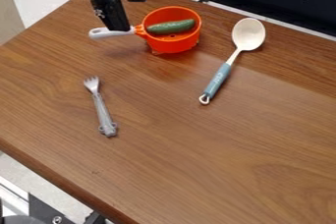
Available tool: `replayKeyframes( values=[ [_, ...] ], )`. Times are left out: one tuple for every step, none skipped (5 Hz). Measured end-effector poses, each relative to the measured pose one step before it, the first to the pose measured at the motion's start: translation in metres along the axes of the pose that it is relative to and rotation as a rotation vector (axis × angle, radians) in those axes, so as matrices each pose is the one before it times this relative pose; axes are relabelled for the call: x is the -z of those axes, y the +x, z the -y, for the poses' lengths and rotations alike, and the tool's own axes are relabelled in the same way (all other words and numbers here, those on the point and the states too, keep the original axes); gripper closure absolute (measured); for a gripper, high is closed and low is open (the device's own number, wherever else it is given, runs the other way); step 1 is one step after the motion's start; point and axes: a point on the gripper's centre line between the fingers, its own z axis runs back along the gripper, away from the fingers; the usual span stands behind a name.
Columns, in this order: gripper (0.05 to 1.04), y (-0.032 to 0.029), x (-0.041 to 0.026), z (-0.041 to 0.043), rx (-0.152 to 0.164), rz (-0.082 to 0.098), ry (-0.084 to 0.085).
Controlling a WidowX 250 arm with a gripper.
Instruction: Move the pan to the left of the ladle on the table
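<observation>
The black gripper (127, 14) has its fingers apart, one over the white handle of the orange saucepan (172, 46); the bowl, holding a cucumber (171, 27), sits just beside it. Beyond the saucepan from the gripper lies the blue-handled ladle (248, 35).

On my feed, the table (157, 174) looks like smooth, grained wood with a satin sheen. I see glossy, smooth plastic on the pan (172, 46) and its handle (105, 33). The ladle (248, 34) looks like smooth, fairly matt plastic to me, grip included. The fork (103, 112) has a dull metallic shine. I read the cucumber's (172, 26) skin as smooth, faintly glossy.
</observation>
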Motion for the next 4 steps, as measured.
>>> replayKeyframes(
  values=[
    [0.087, -0.02959, 0.00933, -0.01018, 0.1370, -0.0146, 0.0451],
    [0.087, -0.03807, 0.01579, 0.00134, 0.0754, 0.0056, 0.0338],
    [0.087, -0.04326, 0.01697, 0.00683, 0.0960, 0.0253, 0.0441],
    [0.087, -0.04184, 0.01505, 0.01061, 0.1551, 0.0216, 0.0293]
  ],
)
